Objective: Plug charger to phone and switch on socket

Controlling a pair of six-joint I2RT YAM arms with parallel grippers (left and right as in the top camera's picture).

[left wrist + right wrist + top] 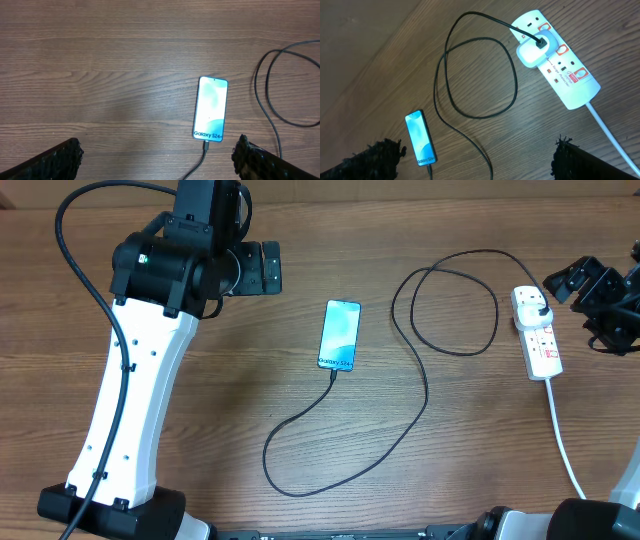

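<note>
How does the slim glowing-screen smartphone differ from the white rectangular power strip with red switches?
The smartphone is slim with a lit blue-white screen; the power strip is white plastic with red switches. The thin black cable enters the phone's end; on the strip it ends in a white adapter. Both lie flat on the wooden table.

The table is matt wood grain. The phone has a glossy screen; the power strip is smooth white plastic.
</note>
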